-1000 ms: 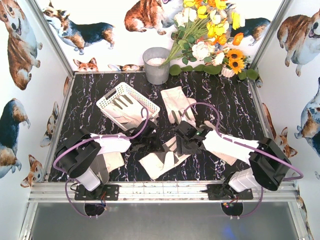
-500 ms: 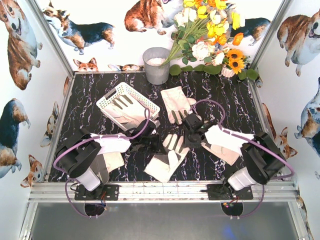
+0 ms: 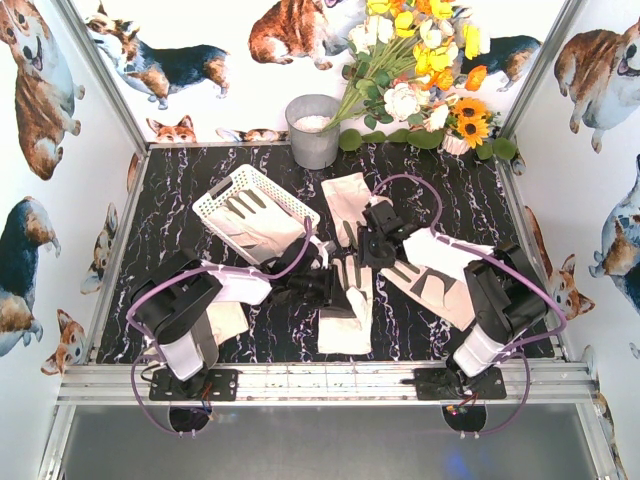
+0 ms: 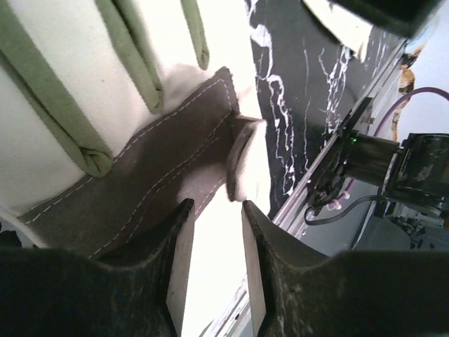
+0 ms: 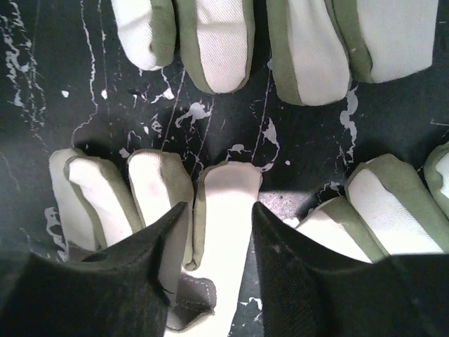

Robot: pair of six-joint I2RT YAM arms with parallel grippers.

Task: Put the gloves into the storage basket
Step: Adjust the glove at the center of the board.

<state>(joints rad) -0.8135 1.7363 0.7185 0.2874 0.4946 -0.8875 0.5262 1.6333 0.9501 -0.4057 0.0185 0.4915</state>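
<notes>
Gloves: we see one (image 3: 252,222) lying in the storage basket (image 3: 222,197); another (image 3: 347,303) lies mid-surface. Our left pincer (image 3: 325,290) is partly open over its palm, and our right pincer (image 3: 366,252) is partly open astride a fingertip, neither visibly gripping.

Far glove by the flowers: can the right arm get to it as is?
Probably yes. The far glove lies flat just beyond the right claw, nothing lying on it; that claw now straddles the middle glove's fingertips, open.
</notes>
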